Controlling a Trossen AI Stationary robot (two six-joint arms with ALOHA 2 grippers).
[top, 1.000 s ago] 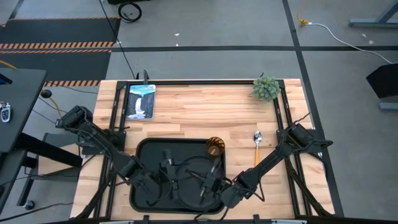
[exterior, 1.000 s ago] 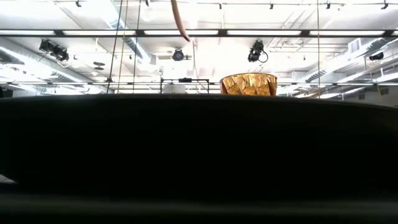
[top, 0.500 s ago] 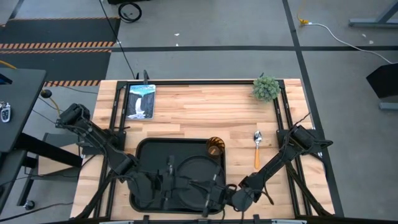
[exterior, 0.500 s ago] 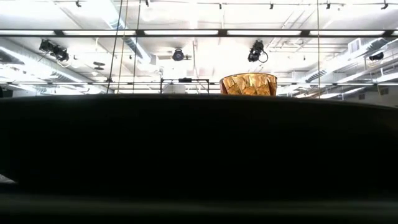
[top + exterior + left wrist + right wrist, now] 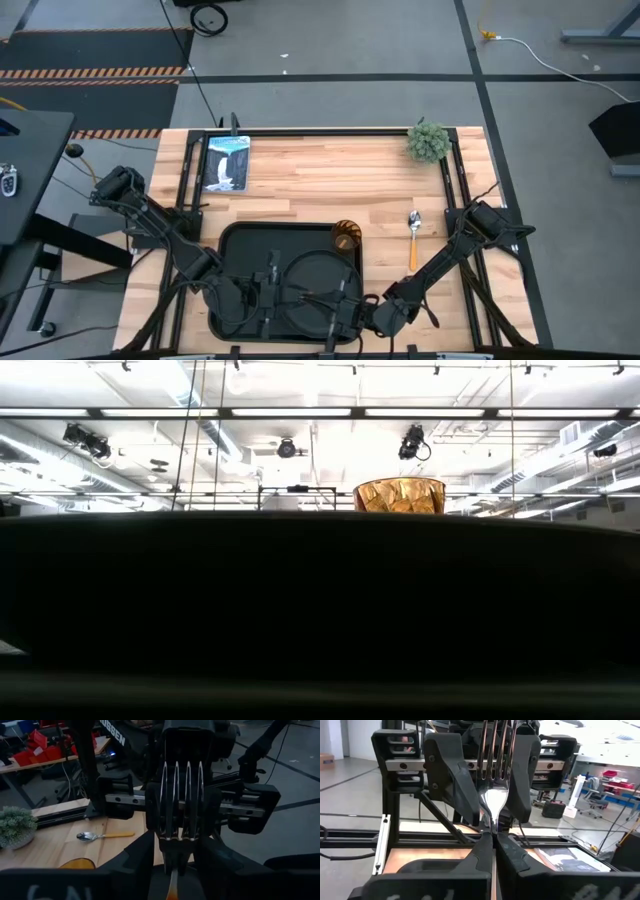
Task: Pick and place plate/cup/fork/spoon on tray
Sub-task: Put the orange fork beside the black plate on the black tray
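Note:
The black tray (image 5: 232,240) lies at the table's near middle. The round black plate (image 5: 318,262) lies on it, and the amber cup (image 5: 346,236) stands at its far right corner. The cup also shows in the low view (image 5: 400,495). The spoon (image 5: 414,235) lies on the wood to the right of the tray. My left gripper (image 5: 283,298) and my right gripper (image 5: 327,306) face each other over the tray's near part. The fork (image 5: 182,800) stands upright between them, tines up, and both are shut on it. My left gripper (image 5: 175,847) comes level from the table's left. Its two fingers (image 5: 512,795) stand against the two side edges of the fork head's base (image 5: 494,817). The fork is upright and clear of the tray. My right gripper (image 5: 493,842) comes level from the table's right. It pinches the fork's thin neck (image 5: 493,831) between its two fingers, just below the head. The orange handle (image 5: 172,892) hangs below the hold.
A small potted plant (image 5: 428,141) stands at the far right corner and a framed picture (image 5: 226,162) lies at the far left. In the low view the tray's near wall (image 5: 320,610) hides nearly everything but the cup. Bare wood lies beyond the tray.
Both grippers have gone toward the table's near edge, the right one farther, and stand closer together over the tray's near part. An orange handle that showed at the top of the low view one second ago has left that view.

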